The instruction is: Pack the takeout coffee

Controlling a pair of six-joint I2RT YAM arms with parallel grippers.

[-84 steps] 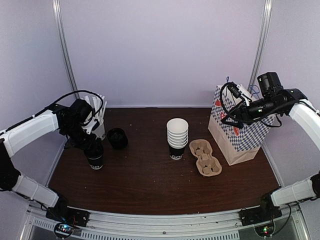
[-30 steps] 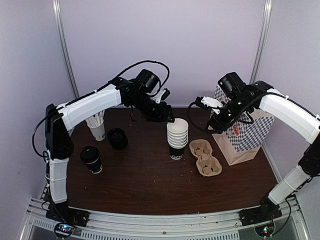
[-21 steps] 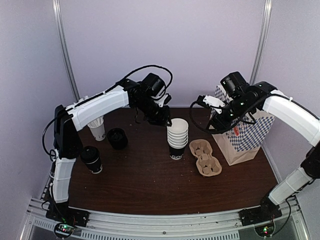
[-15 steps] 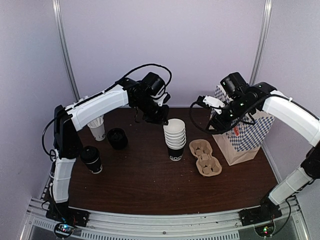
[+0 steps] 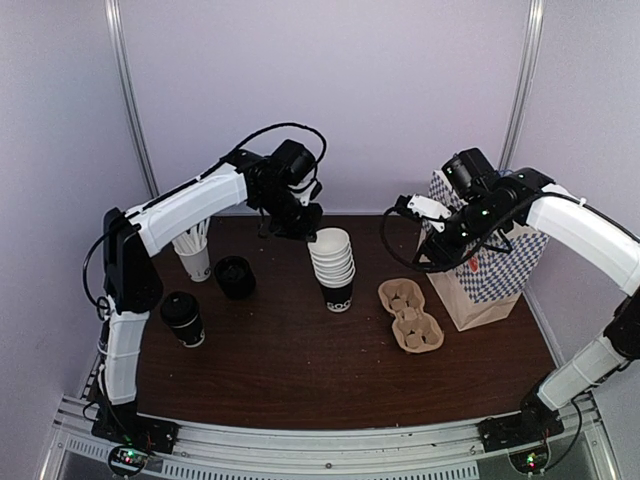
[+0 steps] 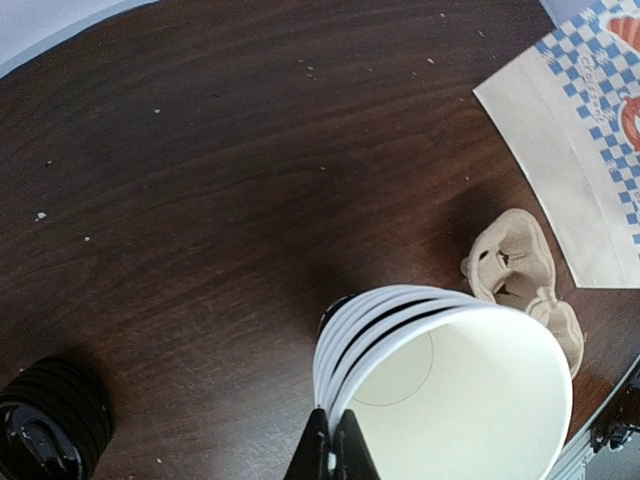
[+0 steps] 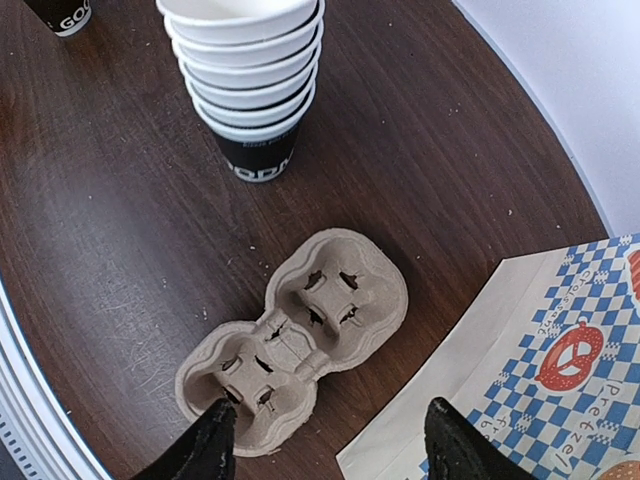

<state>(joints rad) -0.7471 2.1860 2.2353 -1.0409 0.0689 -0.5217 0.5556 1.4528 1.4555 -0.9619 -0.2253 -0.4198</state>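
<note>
The left arm stretches out high over the table (image 5: pixel 280 360), its gripper (image 6: pixel 330 452) pinched on the rim of the tilted cup stack (image 5: pixel 334 265), while the right arm arches above the carrier (image 7: pixel 300 335), its gripper (image 7: pixel 328 445) with jaws apart (the coffee (image 5: pixel 183 318) stands near the left edge, well apart from both).

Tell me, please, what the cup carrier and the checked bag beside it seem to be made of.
The cup carrier looks like moulded paper pulp: matte tan, rough, with soft edges. The checked bag seems printed paper: matte, with a crisp fold; a thin coating cannot be ruled out.
</note>
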